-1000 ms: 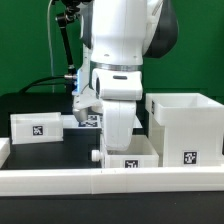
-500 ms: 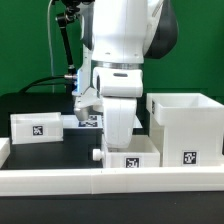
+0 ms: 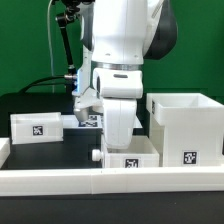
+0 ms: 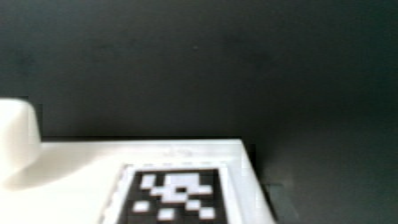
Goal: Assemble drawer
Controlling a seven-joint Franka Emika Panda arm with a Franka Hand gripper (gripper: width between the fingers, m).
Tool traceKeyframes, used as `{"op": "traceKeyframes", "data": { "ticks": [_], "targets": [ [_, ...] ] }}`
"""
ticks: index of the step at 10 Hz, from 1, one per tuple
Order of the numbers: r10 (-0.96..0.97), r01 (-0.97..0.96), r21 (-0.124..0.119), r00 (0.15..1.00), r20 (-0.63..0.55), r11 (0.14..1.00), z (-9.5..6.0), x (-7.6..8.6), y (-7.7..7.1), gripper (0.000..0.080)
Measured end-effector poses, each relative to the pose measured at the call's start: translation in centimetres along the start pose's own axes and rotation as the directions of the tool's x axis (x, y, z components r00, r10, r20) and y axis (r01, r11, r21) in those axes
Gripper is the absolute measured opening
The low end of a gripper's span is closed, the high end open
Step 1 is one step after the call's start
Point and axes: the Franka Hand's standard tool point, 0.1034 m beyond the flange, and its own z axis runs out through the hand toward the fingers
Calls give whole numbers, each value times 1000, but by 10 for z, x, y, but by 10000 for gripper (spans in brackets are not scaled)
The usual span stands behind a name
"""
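The large white casing (image 3: pixel 185 130) stands at the exterior view's right, open at the top, with a tag on its front. One box tray (image 3: pixel 40 127) lies at the left with its tag facing the camera. A second box tray (image 3: pixel 132 157) sits at the front centre, with a small knob (image 3: pixel 96 156) on its left side. My gripper (image 3: pixel 118 138) hangs straight down at this tray's left edge, and the hand and the tray wall hide its fingers. The wrist view shows a white tagged surface (image 4: pixel 178 190) close up, with a blurred white rounded shape (image 4: pixel 15 140) beside it.
The long low white rail (image 3: pixel 110 181) runs along the front edge. The marker board (image 3: pixel 90 120) lies behind the arm on the black table (image 3: pixel 30 152). A black cable and a stand rise at the back left.
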Motion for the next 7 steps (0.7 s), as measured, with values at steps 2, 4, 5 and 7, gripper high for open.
{"op": "traceKeyframes", "data": {
  "ticks": [2, 4, 5, 7],
  "targets": [
    [-20, 20, -3, 1000, 13, 1000, -1, 0, 2, 41],
    [-20, 20, 0, 1000, 13, 1000, -2, 0, 2, 41],
    [-19, 19, -5, 1000, 11, 1000, -1, 1, 2, 41],
    [-17, 17, -20, 1000, 9, 1000, 0, 0, 2, 41]
  ]
}}
